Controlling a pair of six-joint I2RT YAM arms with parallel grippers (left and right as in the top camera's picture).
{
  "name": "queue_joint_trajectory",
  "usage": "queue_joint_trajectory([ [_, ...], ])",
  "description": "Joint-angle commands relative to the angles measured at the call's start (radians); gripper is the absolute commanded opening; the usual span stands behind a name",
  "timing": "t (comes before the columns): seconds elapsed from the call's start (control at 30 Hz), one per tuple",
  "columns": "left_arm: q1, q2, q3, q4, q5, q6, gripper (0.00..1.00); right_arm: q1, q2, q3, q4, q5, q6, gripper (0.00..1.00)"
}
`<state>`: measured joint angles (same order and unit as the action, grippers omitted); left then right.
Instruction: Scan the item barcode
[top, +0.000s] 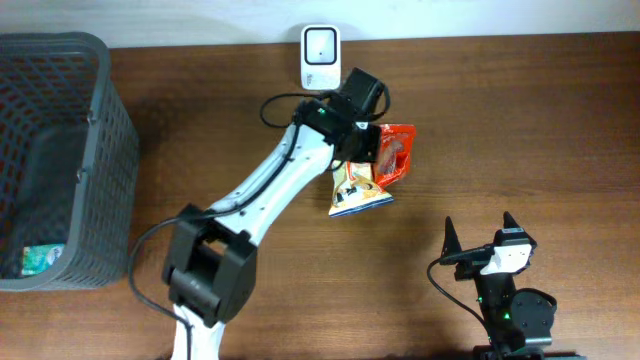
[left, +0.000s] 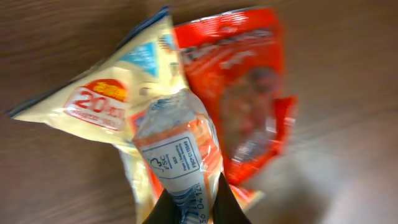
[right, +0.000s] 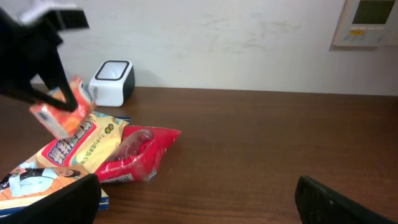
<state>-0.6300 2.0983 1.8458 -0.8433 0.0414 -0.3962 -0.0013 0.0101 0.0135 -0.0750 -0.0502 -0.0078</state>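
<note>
Overhead: the left gripper is over the yellow bag and the red bag, near the scanner.

Left wrist: its jaws are clamped on an orange-and-white packet.

Right wrist: the right gripper is fully open and empty. The packet hangs clear of the table, just beside the scanner.

My left gripper hangs at upper centre over a red foil snack bag and a yellow snack bag, which lie touching on the brown wooden table. Its fingertips are hidden beneath the wrist. Just above it sits the white box-shaped barcode scanner. A dark grey plastic mesh basket fills the left edge. My right gripper sits at lower right, jaws spread wide.
</note>
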Motion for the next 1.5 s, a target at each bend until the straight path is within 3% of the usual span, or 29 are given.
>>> queue_joint_trajectory([
  [0.0, 0.005, 0.043, 0.0, 0.005, -0.079, 0.016, 0.14, -0.006, -0.007, -0.008, -0.001, -0.002, 0.001, 0.98],
  [0.03, 0.005, 0.045, 0.0, 0.006, -0.08, 0.016, 0.29, -0.006, -0.007, -0.008, -0.001, -0.002, 0.001, 0.98],
  [0.1, 0.011, 0.043, 0.018, 0.002, -0.078, 0.017, 0.5, -0.006, -0.007, -0.008, -0.001, -0.002, 0.001, 0.98],
  [0.2, 0.032, 0.024, 0.126, -0.069, -0.045, 0.017, 0.65, -0.006, -0.007, -0.008, -0.001, -0.002, 0.001, 0.99],
  [0.27, 0.069, -0.005, 0.237, -0.174, -0.045, 0.017, 0.74, -0.006, -0.007, -0.008, -0.001, -0.002, 0.001, 0.98],
  [0.37, 0.142, -0.054, 0.357, -0.305, -0.068, 0.017, 0.77, -0.006, -0.007, -0.008, -0.001, -0.002, 0.001, 0.99],
  [0.5, 0.304, -0.167, 0.47, -0.464, -0.233, 0.017, 0.82, -0.006, -0.007, -0.008, -0.001, -0.002, 0.001, 0.98],
  [0.6, 0.532, -0.302, 0.492, -0.533, -0.394, 0.016, 1.0, -0.006, -0.007, -0.008, -0.001, -0.002, 0.001, 0.98],
  [0.67, 0.66, -0.336, 0.492, -0.563, -0.452, 0.015, 0.99, -0.006, -0.007, -0.008, -0.001, -0.002, 0.001, 0.99],
  [0.77, 0.954, -0.326, 0.465, -0.673, -0.468, -0.09, 0.99, -0.006, -0.007, -0.008, -0.001, -0.002, 0.001, 0.98],
  [0.9, 1.11, -0.306, 0.332, -0.661, -0.468, -0.117, 0.94, -0.006, -0.007, -0.008, -0.001, -0.002, 0.001, 0.98],
  [1.03, 1.168, -0.274, 0.095, -0.562, -0.468, -0.169, 0.93, -0.006, -0.007, -0.008, -0.001, -0.002, 0.001, 0.99],
  [1.23, 1.168, -0.273, -0.276, -0.26, -0.463, -0.176, 0.92, -0.006, -0.007, -0.008, -0.001, -0.002, 0.001, 0.98],
  [1.3, 1.168, -0.273, -0.335, -0.193, -0.5, -0.176, 0.88, -0.006, -0.007, -0.008, -0.001, -0.002, 0.001, 0.99],
  [1.37, 1.186, -0.27, -0.406, -0.111, -0.601, -0.176, 0.78, -0.006, -0.007, -0.008, -0.001, -0.002, 0.001, 0.98],
  [1.47, 1.22, -0.249, -0.407, -0.111, -0.596, -0.176, 0.76, -0.006, -0.007, -0.008, -0.001, -0.002, 0.001, 0.98],
])
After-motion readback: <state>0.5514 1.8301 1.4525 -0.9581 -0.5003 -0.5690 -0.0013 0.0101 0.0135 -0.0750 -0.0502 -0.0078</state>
